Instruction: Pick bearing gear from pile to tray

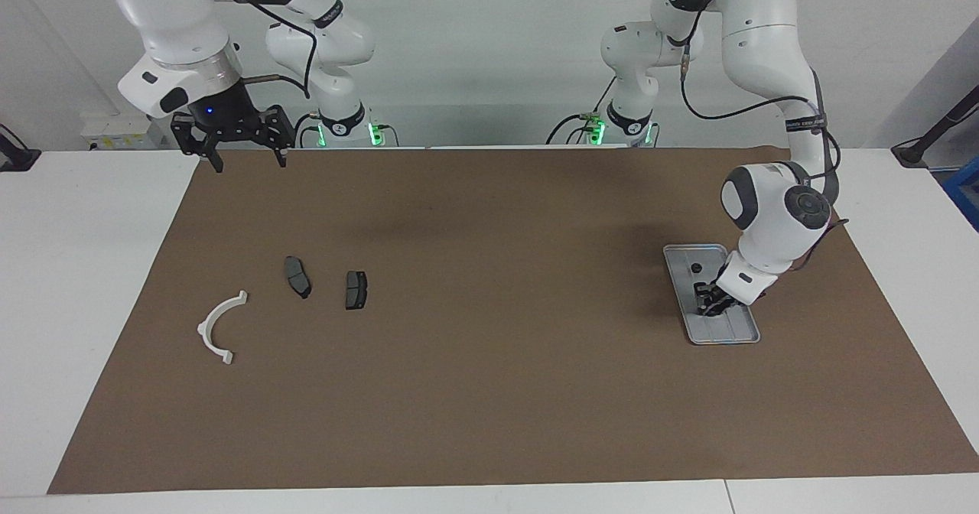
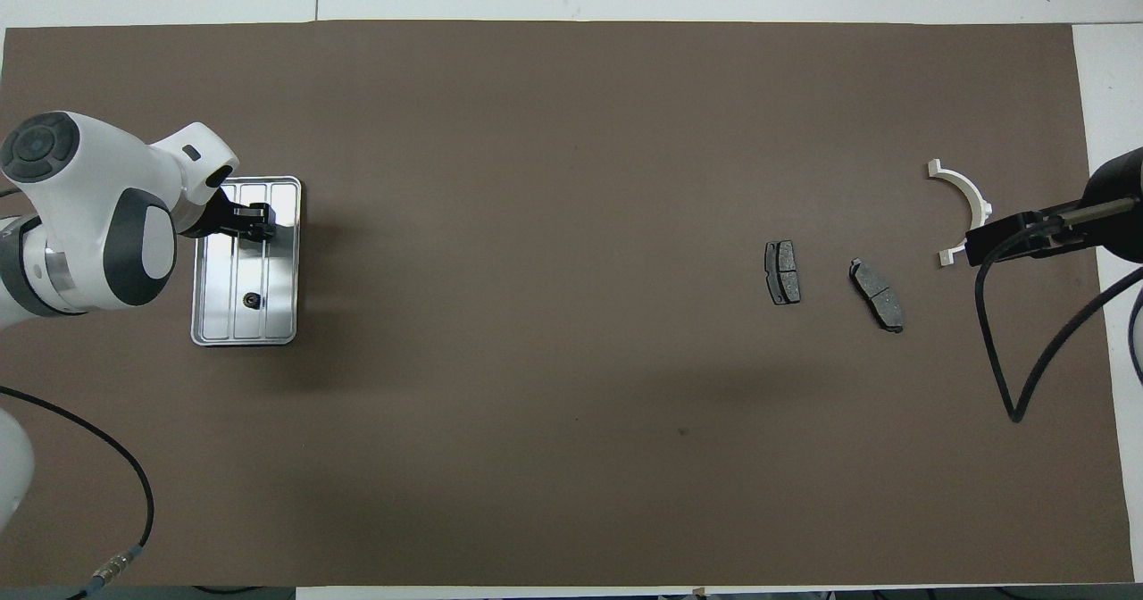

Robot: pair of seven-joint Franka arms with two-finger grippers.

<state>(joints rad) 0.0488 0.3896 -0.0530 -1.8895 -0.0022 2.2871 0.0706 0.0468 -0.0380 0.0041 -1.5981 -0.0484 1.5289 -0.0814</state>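
Silver tray [image 2: 287, 252] holds left gripper [image 2: 254, 222], black gear [image 2: 252, 299].

White arms, black fingers [image 1: 220, 161], cables

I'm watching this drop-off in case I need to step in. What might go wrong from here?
The left gripper is down inside the tray, so lifting out could nudge the light tray across the mat. A small black part already lies loose in the tray; any jolt could roll it toward the rim.

Silver ribbed tray [image 1: 692, 254], white bracket [image 1: 218, 325], brown mat [image 1: 489, 392].
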